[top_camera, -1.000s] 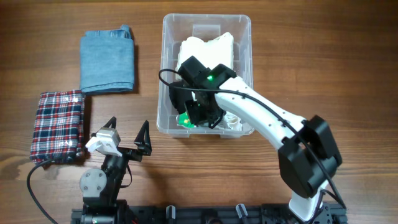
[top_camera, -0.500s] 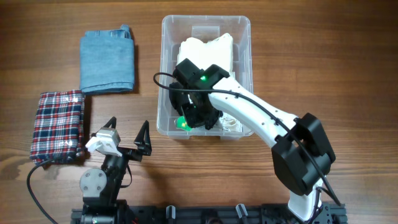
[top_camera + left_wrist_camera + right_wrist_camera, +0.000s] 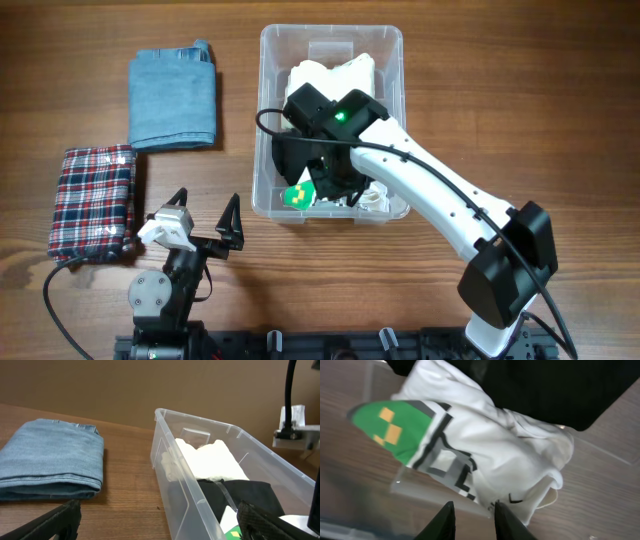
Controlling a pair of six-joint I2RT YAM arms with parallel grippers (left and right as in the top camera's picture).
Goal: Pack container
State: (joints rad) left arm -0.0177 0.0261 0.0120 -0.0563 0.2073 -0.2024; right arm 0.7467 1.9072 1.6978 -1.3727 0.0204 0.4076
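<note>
Far left on the table lie the plaid cloth and folded denim, near my left gripper, which is spread wide and empty. At centre the container has my right gripper down in its near end, fingers narrowly parted and pinching nothing, over a white garment with a green print. I judge this piece placed, so next I lift clear and fetch the denim. Only the right wrist view shows those fingertips, which the arm hides from overhead.
</note>
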